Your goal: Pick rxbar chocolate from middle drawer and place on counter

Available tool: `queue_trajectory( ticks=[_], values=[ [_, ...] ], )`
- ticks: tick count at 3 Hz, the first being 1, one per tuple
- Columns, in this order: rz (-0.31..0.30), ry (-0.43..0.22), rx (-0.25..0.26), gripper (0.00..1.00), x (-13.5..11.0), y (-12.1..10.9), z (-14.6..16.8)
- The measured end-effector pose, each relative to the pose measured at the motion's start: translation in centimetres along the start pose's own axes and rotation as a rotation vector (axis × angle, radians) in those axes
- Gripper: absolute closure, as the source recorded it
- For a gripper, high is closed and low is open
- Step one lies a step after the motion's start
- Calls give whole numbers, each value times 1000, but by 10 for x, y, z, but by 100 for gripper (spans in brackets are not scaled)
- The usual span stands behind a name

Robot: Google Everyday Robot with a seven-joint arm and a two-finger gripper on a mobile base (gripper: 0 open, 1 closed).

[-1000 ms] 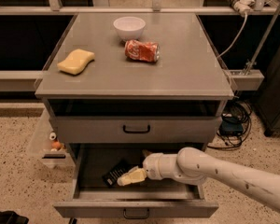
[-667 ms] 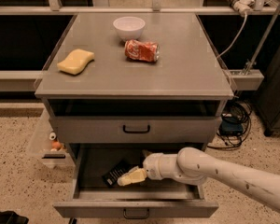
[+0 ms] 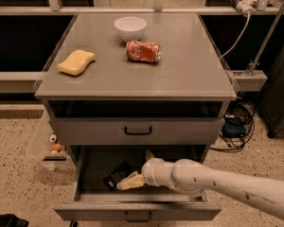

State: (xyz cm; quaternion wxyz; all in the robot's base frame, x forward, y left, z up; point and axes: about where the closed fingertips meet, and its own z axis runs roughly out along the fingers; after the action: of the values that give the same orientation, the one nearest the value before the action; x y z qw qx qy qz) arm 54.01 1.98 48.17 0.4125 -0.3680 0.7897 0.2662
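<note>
The middle drawer [image 3: 99,211] is pulled open at the bottom of the grey cabinet. The rxbar chocolate [image 3: 115,175] lies flat inside it at the left of centre, black with white lettering. My gripper [image 3: 137,170] reaches into the drawer from the right, on a white arm. It sits at the bar's right end. One pale finger [image 3: 129,181] lies along the bar's near side and the other points toward the back. The gripper looks open and the bar rests on the drawer floor. The counter [image 3: 189,74] is the grey top above.
On the counter stand a white bowl [image 3: 130,28], a crushed red soda can [image 3: 143,51] and a yellow sponge [image 3: 76,62]. The upper drawer [image 3: 137,130] is shut. A clear bin [image 3: 46,145] hangs at the cabinet's left. Cables [image 3: 234,126] lie on the floor at the right.
</note>
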Motion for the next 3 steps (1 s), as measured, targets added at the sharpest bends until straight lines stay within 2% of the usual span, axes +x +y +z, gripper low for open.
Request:
queue_trajectory(
  ticks=[1, 2, 3],
  values=[
    [-103, 13, 43, 0, 5, -9, 36],
    [-109, 14, 37, 0, 3, -6, 41],
    [-77, -14, 9, 0, 3, 2, 59]
  ],
)
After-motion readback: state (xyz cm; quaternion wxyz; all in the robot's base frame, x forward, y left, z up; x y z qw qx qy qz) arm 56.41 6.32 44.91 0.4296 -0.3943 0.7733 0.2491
